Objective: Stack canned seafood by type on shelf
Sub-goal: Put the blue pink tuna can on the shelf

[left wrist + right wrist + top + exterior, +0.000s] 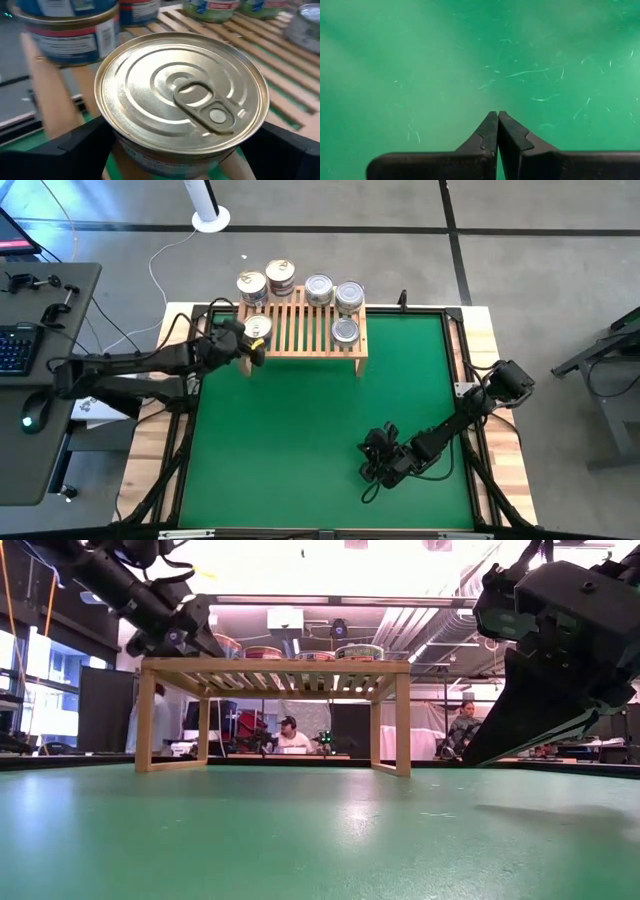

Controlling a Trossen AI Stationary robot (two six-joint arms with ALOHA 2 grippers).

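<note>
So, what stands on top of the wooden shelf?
On the shelf six tins can be seen; the left claw is around one gold-lidded tin. Whether other tins are stacked beneath the taller ones cannot be seen.

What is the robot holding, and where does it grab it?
The left gripper holds a gold-topped tin by its round sides, one of the fingers on each side, at the shelf's left end. The right gripper holds nothing.
</note>
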